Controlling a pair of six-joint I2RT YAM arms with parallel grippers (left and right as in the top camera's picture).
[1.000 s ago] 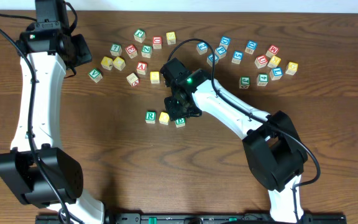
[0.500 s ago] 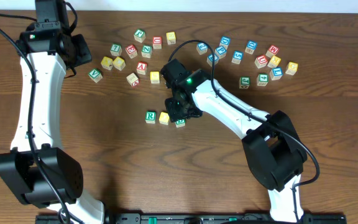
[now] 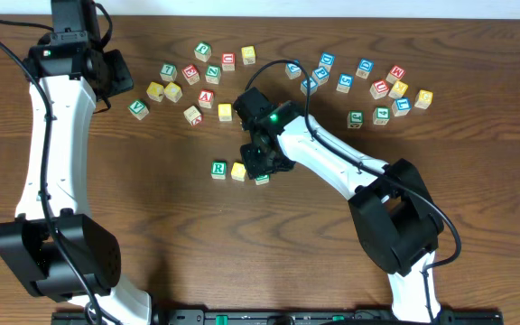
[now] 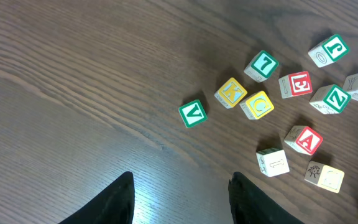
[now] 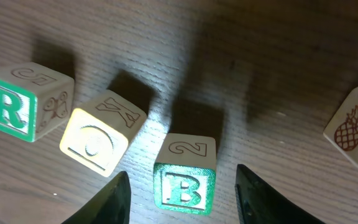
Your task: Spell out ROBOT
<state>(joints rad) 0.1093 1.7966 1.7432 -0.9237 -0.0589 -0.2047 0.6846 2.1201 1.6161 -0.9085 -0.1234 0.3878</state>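
- The green B block [image 5: 184, 177] sits on the counter [image 5: 278, 62], third in the row after the green R block [image 5: 16, 102] and yellow O block [image 5: 101, 140], a little out of line.
- The right tool [image 3: 261, 162] straddles B, fingers spread, seemingly not touching it.
- Over the last second that tool only crept slightly; B stayed put, so it looks placed, and O and T remain.
- The left tool [image 4: 179, 193] hangs spread and empty near the yellow K block [image 4: 230, 93].

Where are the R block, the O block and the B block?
R block [image 5: 6, 107], right wrist view, on its green R face.
O block [image 5: 94, 144], right wrist view, on its yellow O face.
B block [image 5: 183, 187], right wrist view, on its green B face.
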